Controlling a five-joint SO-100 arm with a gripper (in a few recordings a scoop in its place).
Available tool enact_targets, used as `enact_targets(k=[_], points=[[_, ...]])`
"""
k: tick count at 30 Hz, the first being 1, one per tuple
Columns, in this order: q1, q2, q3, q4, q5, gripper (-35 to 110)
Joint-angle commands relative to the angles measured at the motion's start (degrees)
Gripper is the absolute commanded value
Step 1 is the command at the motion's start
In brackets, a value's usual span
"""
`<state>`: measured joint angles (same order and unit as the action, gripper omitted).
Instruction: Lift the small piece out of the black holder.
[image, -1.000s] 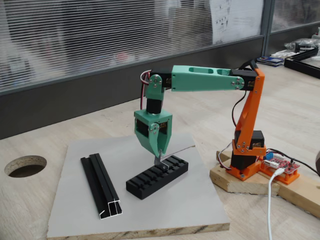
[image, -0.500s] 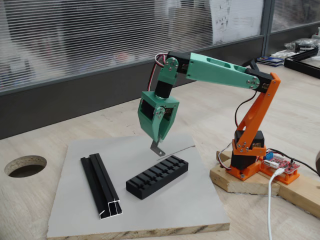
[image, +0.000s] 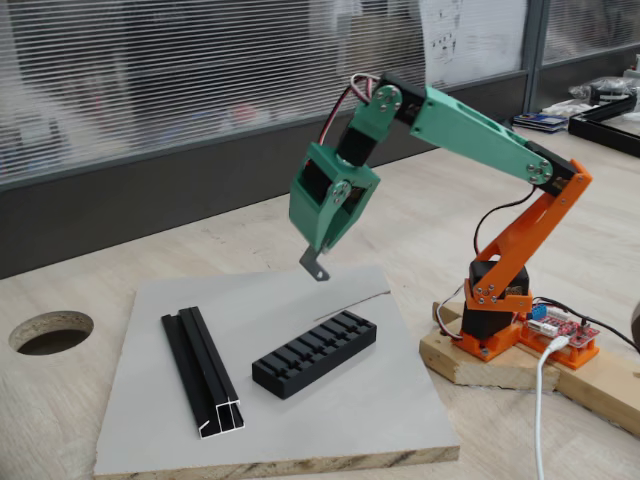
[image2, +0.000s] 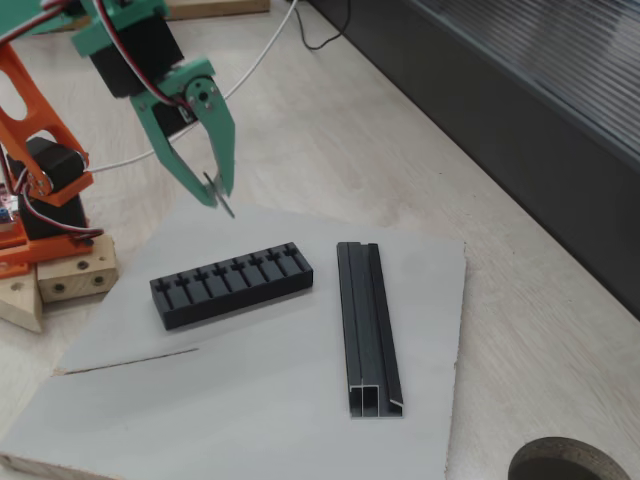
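Observation:
The small piece (image: 315, 266) (image2: 222, 197) is a tiny grey metal strip hanging from my green gripper (image: 322, 250) (image2: 216, 192), which is shut on its upper end. It hangs in the air well above the grey board, clear of the black holder (image: 313, 353) (image2: 231, 282). The holder is a slotted black block lying flat near the middle of the board, below and a little to the side of the gripper in both fixed views.
A longer black channel rail (image: 202, 371) (image2: 368, 325) lies on the grey board (image: 360, 420) beside the holder. A thin dark crack runs in from the board's edge. The orange arm base (image: 495, 315) stands on a wooden block. A round hole (image: 51, 331) is cut in the table.
My gripper has risen from the holder's slots with the small piece in it. The holder has stayed in place.

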<state>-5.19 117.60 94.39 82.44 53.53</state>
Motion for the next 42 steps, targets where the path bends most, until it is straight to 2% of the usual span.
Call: enact_targets(k=[1, 10, 27, 42], points=[[-0.7, 4.4, -0.5, 0.3, -0.4, 2], [5.3, 10.7, -0.5, 0.2, -0.4, 2], [5.7, 20.7, -0.5, 0.2, -0.4, 2], [7.6, 21.1, -0.6, 0.2, -0.4, 2]])
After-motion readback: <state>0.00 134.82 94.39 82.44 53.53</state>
